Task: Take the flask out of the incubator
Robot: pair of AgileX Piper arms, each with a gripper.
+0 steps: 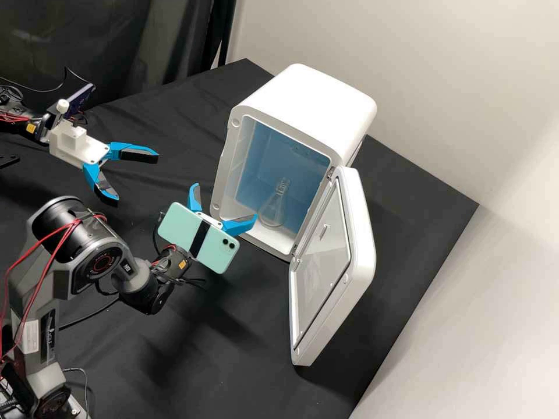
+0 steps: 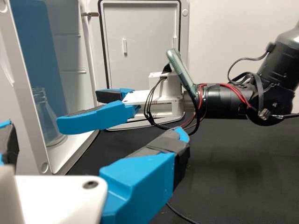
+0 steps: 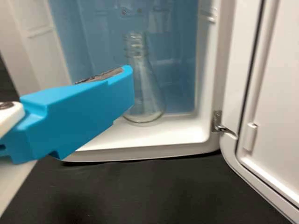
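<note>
We found the clear conical glass flask [image 1: 273,210] upright inside the glossy white, blue-lined boxy incubator [image 1: 314,105] by the far edge of the cloth-covered black desk [image 1: 192,349]. The right gripper [image 1: 224,203] gaped at its opening; the left gripper [image 1: 135,177] gaped too.

a black bench [image 1: 174,361] covered in dark cloth, faintly creased, its far corner running up to a pale wall. a white incubator [image 1: 314,105] stands upright on the cloth near the right edge, open front facing the left of the bench. its door [image 1: 343,279] is swung wide open toward the near right edge
</note>
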